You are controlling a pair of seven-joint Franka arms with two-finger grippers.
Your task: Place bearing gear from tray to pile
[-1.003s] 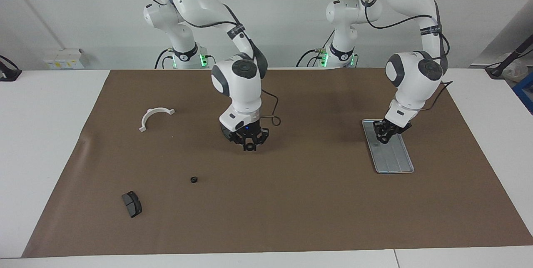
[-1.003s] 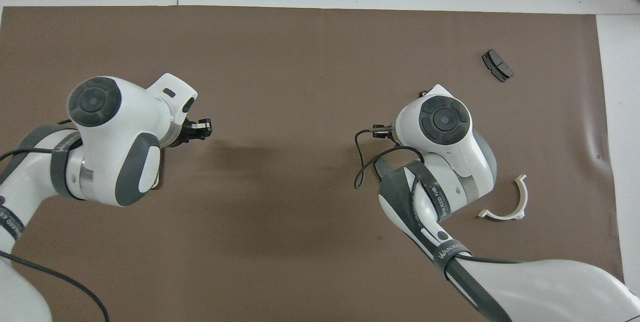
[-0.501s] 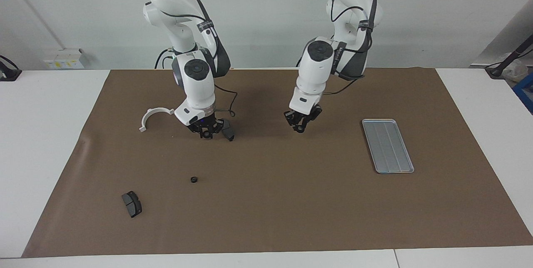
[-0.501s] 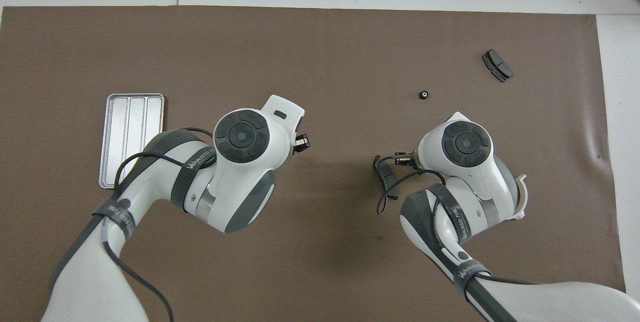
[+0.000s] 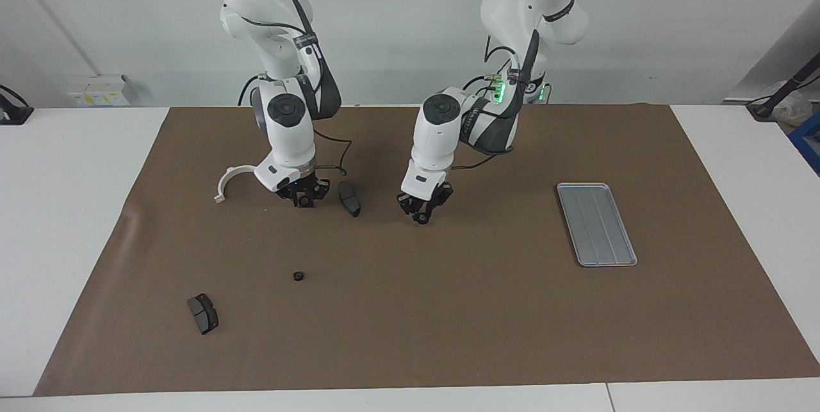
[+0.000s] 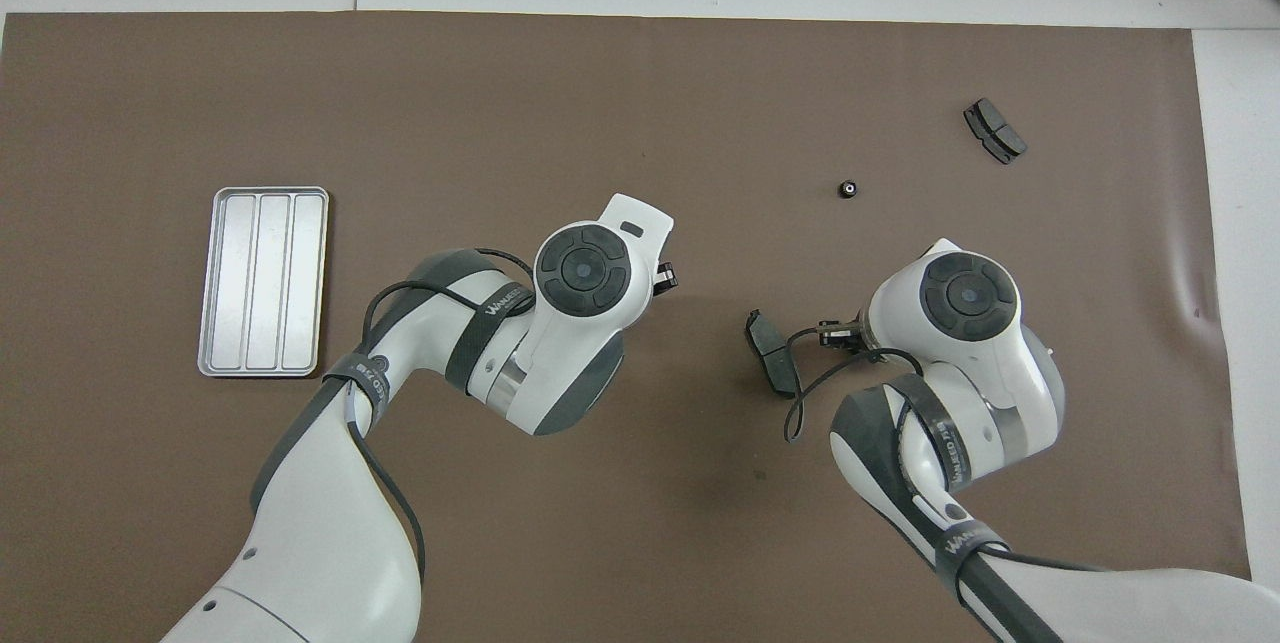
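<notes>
The silver-grey tray (image 5: 597,224) (image 6: 263,280) lies bare near the left arm's end of the mat. My left gripper (image 5: 421,212) (image 6: 662,275) hangs low over the middle of the mat, shut on a small dark bearing gear that is mostly hidden between its tips. The pile lies scattered toward the right arm's end: a white half-ring bracket (image 5: 234,179), a brake pad (image 5: 349,198) (image 6: 772,366), a small black gear (image 5: 298,276) (image 6: 848,189) and another brake pad (image 5: 203,313) (image 6: 994,130). My right gripper (image 5: 302,195) (image 6: 838,333) is open between the bracket and the nearer pad, apart from the pad.
A brown mat (image 5: 448,322) covers most of the white table. The right arm's cable loops down beside the nearer brake pad. The right arm's wrist hides part of the half-ring bracket.
The left gripper left the tray and travelled to the middle of the mat. The right gripper moved toward the bracket.
</notes>
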